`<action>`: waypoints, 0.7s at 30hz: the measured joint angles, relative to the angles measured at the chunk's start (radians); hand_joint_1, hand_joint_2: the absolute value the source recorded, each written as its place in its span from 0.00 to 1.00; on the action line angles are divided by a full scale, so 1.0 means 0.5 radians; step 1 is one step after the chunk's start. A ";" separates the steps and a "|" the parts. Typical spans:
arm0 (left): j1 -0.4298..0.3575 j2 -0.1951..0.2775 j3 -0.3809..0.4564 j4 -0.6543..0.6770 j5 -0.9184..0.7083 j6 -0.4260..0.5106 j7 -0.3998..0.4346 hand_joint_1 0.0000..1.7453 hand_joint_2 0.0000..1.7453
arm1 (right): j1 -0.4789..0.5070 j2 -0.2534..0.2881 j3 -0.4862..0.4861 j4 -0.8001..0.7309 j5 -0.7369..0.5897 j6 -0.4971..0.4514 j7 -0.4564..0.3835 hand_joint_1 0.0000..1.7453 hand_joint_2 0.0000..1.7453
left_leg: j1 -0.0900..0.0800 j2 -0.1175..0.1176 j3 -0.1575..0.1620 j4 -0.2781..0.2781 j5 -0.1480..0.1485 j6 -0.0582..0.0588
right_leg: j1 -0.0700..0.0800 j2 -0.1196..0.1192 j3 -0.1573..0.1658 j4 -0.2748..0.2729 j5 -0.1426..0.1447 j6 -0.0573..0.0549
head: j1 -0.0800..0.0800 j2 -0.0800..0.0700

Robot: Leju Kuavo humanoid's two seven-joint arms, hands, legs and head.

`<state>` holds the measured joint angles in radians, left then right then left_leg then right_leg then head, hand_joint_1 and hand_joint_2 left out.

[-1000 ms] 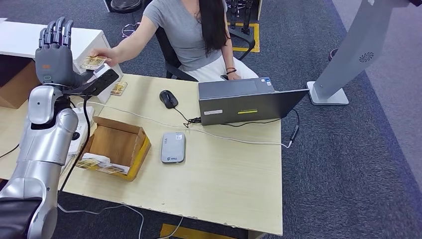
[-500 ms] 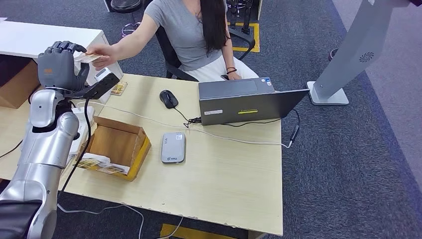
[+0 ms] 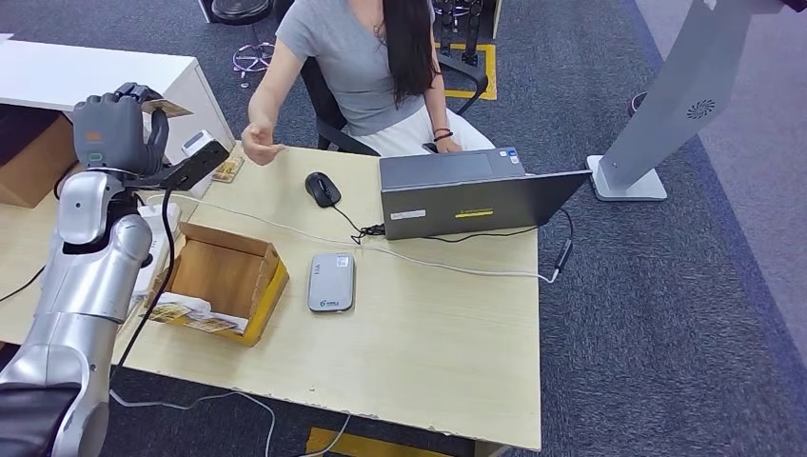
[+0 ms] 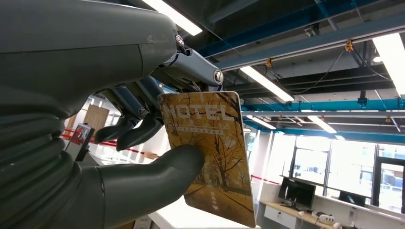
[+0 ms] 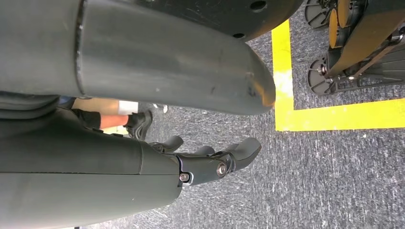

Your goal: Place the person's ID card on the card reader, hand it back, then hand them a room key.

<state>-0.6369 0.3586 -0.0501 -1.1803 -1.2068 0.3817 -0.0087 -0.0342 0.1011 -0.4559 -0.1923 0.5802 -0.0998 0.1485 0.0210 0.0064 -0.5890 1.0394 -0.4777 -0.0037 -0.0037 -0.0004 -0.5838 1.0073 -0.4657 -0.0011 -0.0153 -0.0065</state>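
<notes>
My left hand (image 3: pixel 114 133) is raised at the far left of the desk and pinches a yellow-brown card (image 3: pixel 164 108) at its top. In the left wrist view the card (image 4: pixel 212 152) reads "HOTEL" with an autumn-tree print, clamped between the thumb (image 4: pixel 157 176) and the fingers. The person's hand (image 3: pixel 259 145) hovers empty over the desk's far edge, apart from the card. The grey-white card reader (image 3: pixel 331 282) lies flat mid-desk with nothing on it. My right hand (image 5: pixel 210 164) hangs over grey carpet, its fingers loose and holding nothing.
An open cardboard box (image 3: pixel 228 271) sits left of the reader, with several similar cards (image 3: pixel 190 317) at its near side. More cards (image 3: pixel 226 169) lie by the white shelf. A mouse (image 3: pixel 323 188), a laptop (image 3: pixel 466 195) and white cables occupy the far half.
My left hand's fingers closed over the card that the person held out. The person let go and drew the hand back to the desk's far edge.
</notes>
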 joint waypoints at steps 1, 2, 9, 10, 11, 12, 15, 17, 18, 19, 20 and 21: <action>0.000 0.000 -0.004 0.000 0.002 0.002 -0.004 1.00 1.00 | 0.000 0.000 0.000 0.000 0.002 0.000 -0.001 0.00 0.00 | 0.000 0.000 0.000 0.000 0.000 0.000 | 0.000 0.000 0.000 0.000 0.000 0.000 | 0.000 0.000; 0.000 0.000 -0.008 0.000 0.006 0.006 -0.007 1.00 1.00 | 0.000 0.000 0.000 0.000 0.005 0.000 -0.002 0.00 0.00 | 0.000 0.000 0.000 0.000 0.000 0.000 | 0.000 0.000 0.000 0.000 0.000 0.000 | 0.000 0.000; 0.019 -0.005 -0.029 0.000 0.050 0.039 -0.051 1.00 1.00 | 0.000 0.000 0.000 0.000 0.018 0.001 -0.004 0.00 0.00 | 0.000 0.000 0.000 0.000 0.000 0.000 | 0.000 0.000 0.000 0.000 0.000 0.000 | 0.000 0.000; 0.031 -0.012 -0.032 -0.002 0.071 0.038 -0.076 1.00 1.00 | 0.000 0.000 0.000 0.000 0.020 0.002 -0.004 0.00 0.00 | 0.000 0.000 0.000 0.000 0.000 0.000 | 0.000 0.000 0.000 0.000 0.000 0.000 | 0.000 0.000; 0.051 -0.028 -0.039 -0.007 0.090 0.035 -0.108 1.00 1.00 | 0.000 0.000 0.000 0.000 0.022 0.004 -0.005 0.00 0.00 | -0.001 0.000 0.000 0.000 0.000 0.000 | 0.000 0.000 0.000 0.000 0.000 0.000 | -0.001 0.000; 0.081 -0.052 -0.050 -0.016 0.103 0.031 -0.139 1.00 1.00 | 0.001 0.000 0.000 0.000 0.026 0.006 -0.006 0.00 0.00 | -0.001 -0.001 0.001 0.000 0.000 0.000 | -0.001 -0.001 0.000 0.000 -0.001 0.001 | -0.001 0.000; 0.207 -0.162 -0.116 -0.047 0.064 0.042 -0.164 1.00 1.00 | 0.000 0.002 0.000 0.000 0.041 0.006 -0.007 0.00 0.00 | -0.002 -0.004 0.000 0.000 0.000 0.000 | -0.003 -0.003 0.001 -0.001 -0.002 0.003 | 0.000 0.000; 0.286 -0.235 -0.182 -0.052 0.033 0.057 -0.149 1.00 1.00 | -0.002 0.005 0.000 0.000 0.049 0.006 -0.011 0.00 0.00 | -0.003 -0.003 -0.001 0.000 -0.001 0.002 | -0.003 -0.002 0.001 -0.001 -0.002 0.004 | 0.001 0.000; 0.316 -0.265 -0.215 -0.051 0.024 0.060 -0.141 1.00 1.00 | -0.001 0.006 0.000 0.000 0.052 0.006 -0.014 0.00 0.00 | -0.003 -0.001 -0.001 0.000 -0.002 0.002 | -0.003 -0.001 0.001 -0.001 -0.002 0.004 | 0.000 0.000; 0.342 -0.297 -0.247 -0.049 0.018 0.061 -0.136 1.00 1.00 | 0.000 0.007 0.000 0.000 0.054 0.006 -0.017 0.00 0.00 | -0.004 -0.001 -0.001 0.001 -0.002 0.003 | -0.004 0.000 0.000 -0.001 -0.001 0.004 | 0.000 0.000; 0.363 -0.324 -0.277 -0.046 0.013 0.060 -0.131 1.00 1.00 | 0.001 0.008 0.000 0.000 0.055 0.006 -0.018 0.00 0.00 | -0.004 -0.001 -0.001 0.001 -0.003 0.004 | -0.004 0.000 0.000 -0.002 -0.001 0.004 | 0.000 0.000; 0.381 -0.351 -0.306 -0.041 0.008 0.058 -0.128 1.00 1.00 | 0.001 0.010 0.000 0.000 0.056 0.006 -0.019 0.00 0.00 | -0.004 -0.001 -0.001 0.001 -0.003 0.004 | -0.004 0.000 0.000 -0.002 -0.001 0.004 | 0.000 0.000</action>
<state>-0.4464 0.1830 -0.2031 -1.2007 -1.2027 0.4107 -0.0726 -0.0335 0.1060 -0.4559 -0.1923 0.6080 -0.0967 0.1389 0.0191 0.0060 -0.5894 1.0398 -0.4792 -0.0016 -0.0059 -0.0006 -0.5836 1.0065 -0.4664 0.0010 -0.0152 -0.0065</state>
